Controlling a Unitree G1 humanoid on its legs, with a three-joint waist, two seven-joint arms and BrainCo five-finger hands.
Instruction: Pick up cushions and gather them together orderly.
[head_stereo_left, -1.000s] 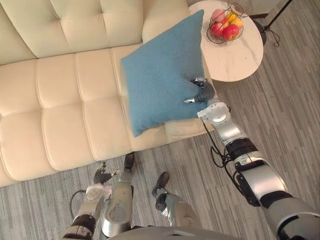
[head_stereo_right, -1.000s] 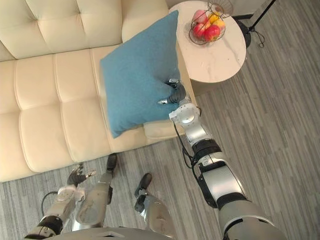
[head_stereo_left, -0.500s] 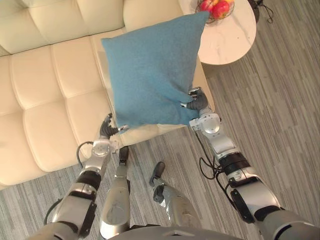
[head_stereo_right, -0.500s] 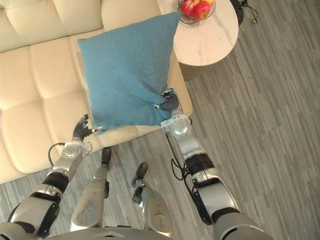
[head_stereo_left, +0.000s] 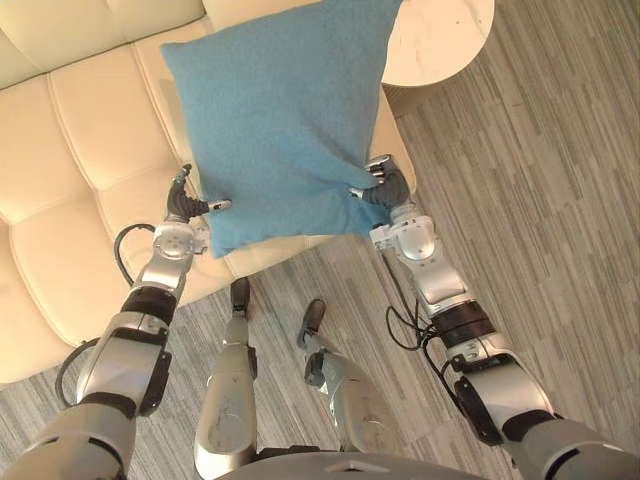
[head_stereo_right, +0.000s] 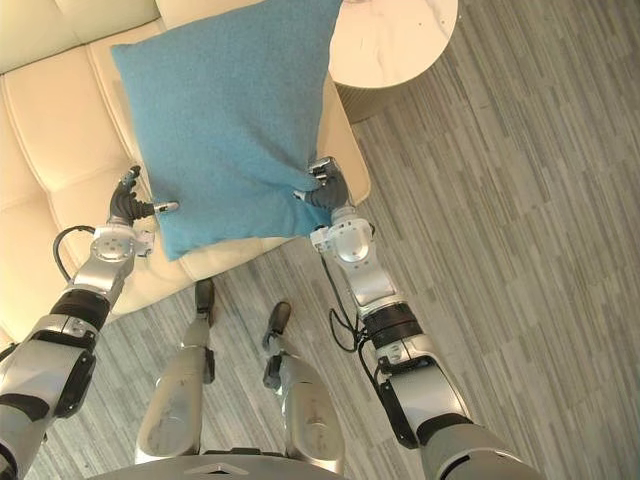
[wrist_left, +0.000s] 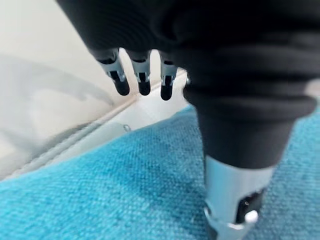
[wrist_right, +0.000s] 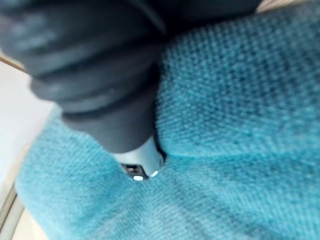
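A cream sofa (head_stereo_left: 80, 130) is partly covered by a blue cushion (head_stereo_left: 280, 110), which is held up over the seat's front edge (a round table (head_stereo_left: 440, 40) stands just beside the sofa's end). The cushion's lower right corner is pinched in the curled fingers of the right hand (head_stereo_left: 385, 188). The left hand (head_stereo_left: 183, 205) is placed at the lower left corner, fingers relaxed, thumb laid across the fabric.

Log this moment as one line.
right hand: pinching blue cushion lower corner | left hand: open, thumb on opposite lower corner | blue cushion: held above cream sofa
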